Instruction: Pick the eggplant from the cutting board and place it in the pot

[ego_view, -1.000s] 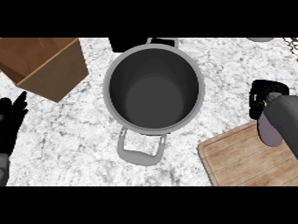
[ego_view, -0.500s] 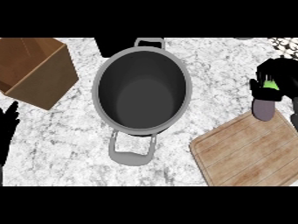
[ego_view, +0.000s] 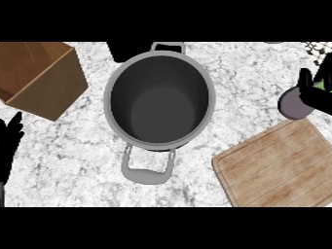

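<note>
My right hand (ego_view: 328, 92) sits at the right edge of the view, above the far corner of the cutting board (ego_view: 287, 165), with its fingers and thumb curled round the eggplant (ego_view: 295, 103); only the rounded purple end of it shows below my fingers, with a bit of green stem beside them at the very edge. The eggplant is off the board and over the speckled counter (ego_view: 82, 146), to the right of the pot (ego_view: 159, 104) and apart from its rim. The pot stands in the middle, dark inside with nothing in it, one handle (ego_view: 147, 168) pointing toward me and the other at the far side. The board lies bare at the lower right, just beside the pot. An open cardboard box (ego_view: 35, 78) stands at the upper left. My left hand (ego_view: 2, 148) rests at the lower left edge, fingers straight and pointing up, holding nothing
</note>
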Controlling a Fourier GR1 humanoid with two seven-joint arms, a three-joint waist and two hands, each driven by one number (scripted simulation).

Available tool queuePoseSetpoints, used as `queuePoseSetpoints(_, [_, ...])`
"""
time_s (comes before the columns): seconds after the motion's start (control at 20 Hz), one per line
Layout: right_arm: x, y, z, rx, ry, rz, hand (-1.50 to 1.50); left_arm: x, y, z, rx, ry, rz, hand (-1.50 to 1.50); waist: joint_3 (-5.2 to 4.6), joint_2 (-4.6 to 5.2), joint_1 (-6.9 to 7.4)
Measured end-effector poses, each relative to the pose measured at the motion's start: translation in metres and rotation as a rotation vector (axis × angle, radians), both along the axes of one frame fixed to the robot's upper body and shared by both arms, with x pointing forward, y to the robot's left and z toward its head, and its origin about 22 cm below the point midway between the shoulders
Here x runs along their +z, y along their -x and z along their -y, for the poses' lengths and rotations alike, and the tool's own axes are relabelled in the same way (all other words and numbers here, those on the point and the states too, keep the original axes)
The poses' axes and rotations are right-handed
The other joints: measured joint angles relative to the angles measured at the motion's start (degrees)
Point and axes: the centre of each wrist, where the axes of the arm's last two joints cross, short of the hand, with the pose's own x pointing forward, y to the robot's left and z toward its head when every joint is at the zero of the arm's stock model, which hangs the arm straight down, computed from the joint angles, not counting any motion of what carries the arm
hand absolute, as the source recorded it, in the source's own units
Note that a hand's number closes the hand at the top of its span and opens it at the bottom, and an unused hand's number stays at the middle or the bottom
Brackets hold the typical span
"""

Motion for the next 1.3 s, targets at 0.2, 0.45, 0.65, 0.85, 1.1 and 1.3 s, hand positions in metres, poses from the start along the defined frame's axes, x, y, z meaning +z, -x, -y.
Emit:
queuePoseSetpoints(0.2, [0.034, 0.037, -0.013, 0.024, -0.024, 0.073, 1.50, 0.004, -0.005, 0.003, -0.028, 0.001, 0.013, 0.00, -0.03, 0.51, 1.68])
queuePoseSetpoints(0.45, [0.067, 0.067, -0.048, 0.054, -0.033, 0.045, 1.50, 0.006, -0.013, 0.011, -0.055, -0.001, 0.018, 0.00, -0.09, 0.94, 3.49])
queuePoseSetpoints(0.65, [0.088, 0.069, -0.079, 0.068, -0.043, -0.008, 1.50, 0.005, -0.018, 0.019, -0.075, 0.001, 0.026, 0.00, -0.13, 1.15, 4.51])
queuePoseSetpoints(0.85, [0.100, 0.053, -0.112, 0.059, -0.048, -0.075, 1.50, 0.005, -0.021, 0.024, -0.085, -0.001, 0.027, 0.00, -0.14, 1.28, 5.13])
queuePoseSetpoints(1.1, [0.086, 0.023, -0.150, 0.074, -0.032, -0.162, 1.50, 0.005, -0.027, 0.026, -0.094, -0.001, 0.024, 0.00, -0.11, 1.44, 5.29])
queuePoseSetpoints(1.3, [0.065, -0.001, -0.174, 0.093, -0.014, -0.245, 1.50, 0.010, -0.027, 0.023, -0.093, -0.003, 0.031, 0.00, -0.08, 1.47, 5.41])
